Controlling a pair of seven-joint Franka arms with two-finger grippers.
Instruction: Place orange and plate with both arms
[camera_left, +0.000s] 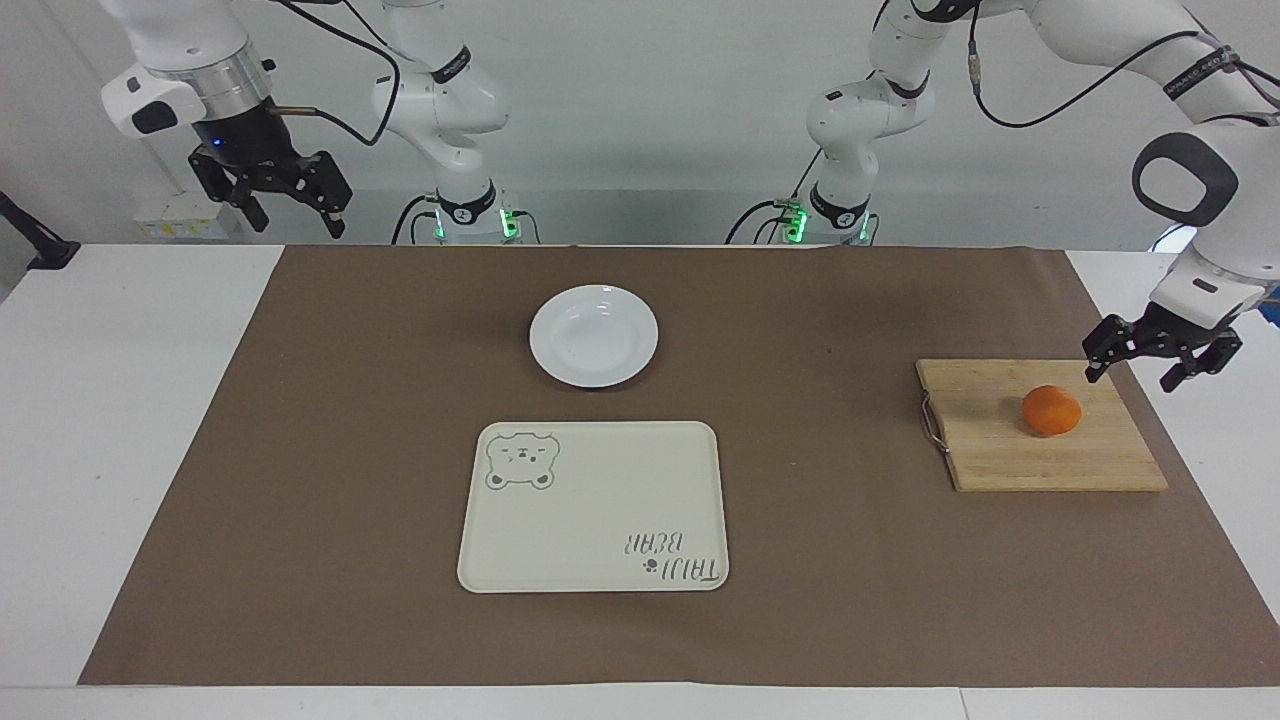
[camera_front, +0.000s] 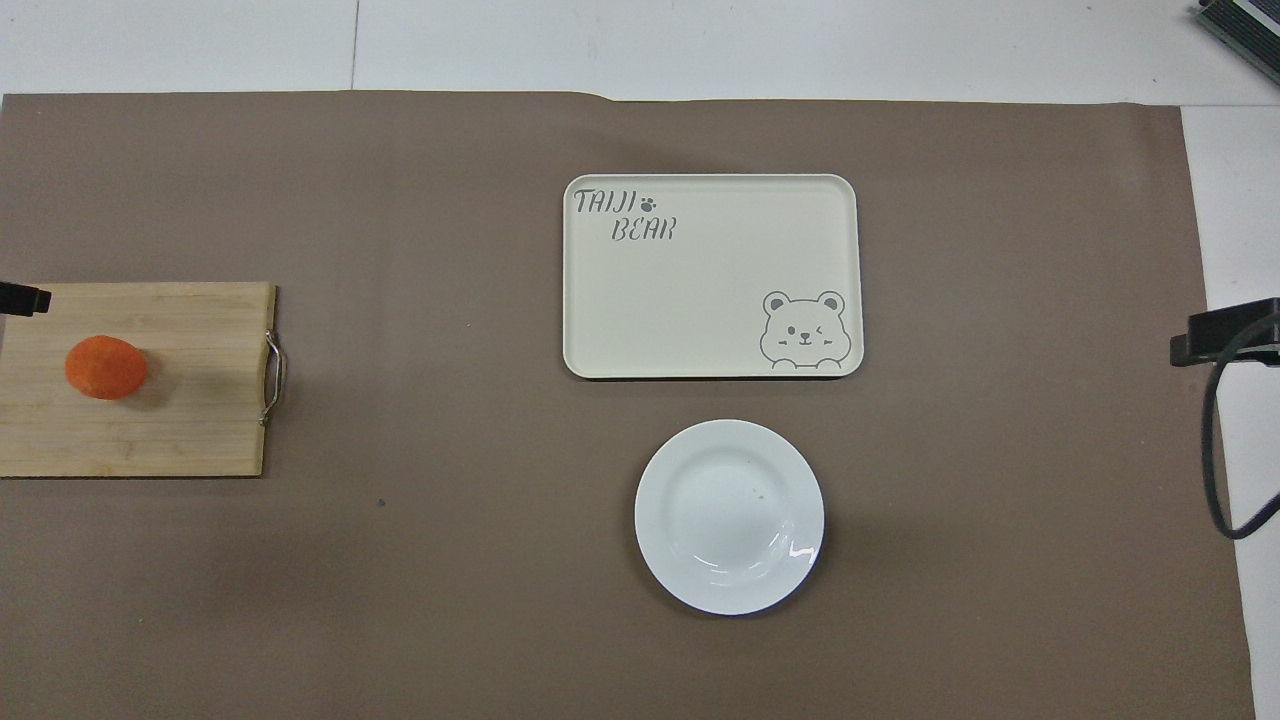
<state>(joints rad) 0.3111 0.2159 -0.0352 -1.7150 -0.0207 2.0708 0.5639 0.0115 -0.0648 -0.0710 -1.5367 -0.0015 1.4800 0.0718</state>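
Left arm: we see it reach out and bend down at its own end of the desk.
Left pincer (camera_left: 1162, 365): well above the desk, fingers spread, holding nothing.
Right arm: waits.
Right pincer (camera_left: 290, 210): raised, fingers spread, empty.

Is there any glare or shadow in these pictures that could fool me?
Overhead view: a bright glint on the plate rim; the orange casts a soft shadow on the wooden board. Facing view: even light, with faint dark patches on the brown mat.
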